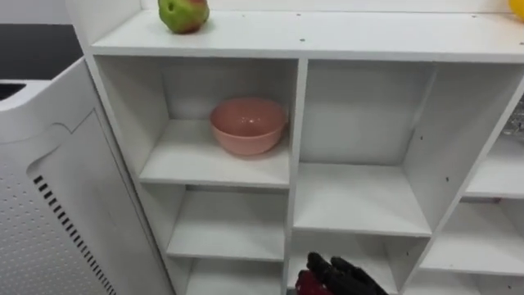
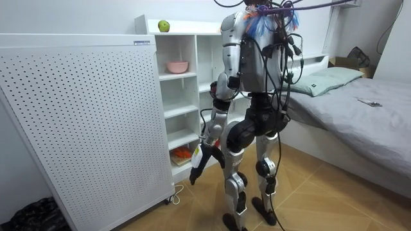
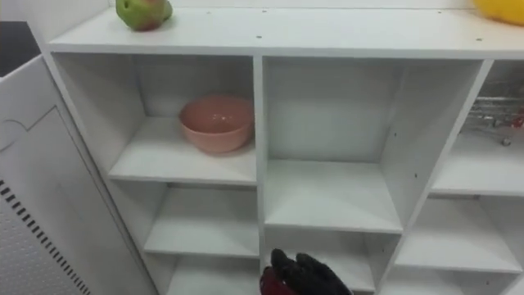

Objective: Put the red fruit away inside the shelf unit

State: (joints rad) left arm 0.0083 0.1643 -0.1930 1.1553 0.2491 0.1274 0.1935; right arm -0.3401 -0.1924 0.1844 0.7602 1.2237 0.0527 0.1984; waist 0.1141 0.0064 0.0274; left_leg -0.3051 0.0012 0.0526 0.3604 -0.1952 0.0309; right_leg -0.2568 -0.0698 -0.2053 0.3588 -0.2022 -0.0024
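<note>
We start at the left, where a white perforated panel (image 1: 49,205) stands beside the white closet (image 1: 299,123). On the closet's top, near its left end, sits a green-and-red apple (image 1: 183,14). Below it, in the upper left cubby, a pink bowl (image 1: 248,124) rests upright on the shelf. At the bottom edge, before the middle column's lowest cubby, we see the dark right hand (image 1: 348,277). A red thing (image 1: 304,283) is close against its left side, and the hand is closed. Further right, a yellow thing (image 3: 499,7) lies at the right end of the closet's top, cut off by the frame. A metal rack (image 3: 495,111) shows in the upper right cubby. In the room view the robot stands upright facing the closet. Its left arm hangs low near a bottom cubby where red and orange things (image 2: 182,154) lie. A bed (image 2: 359,109) is on the room view's right.
</note>
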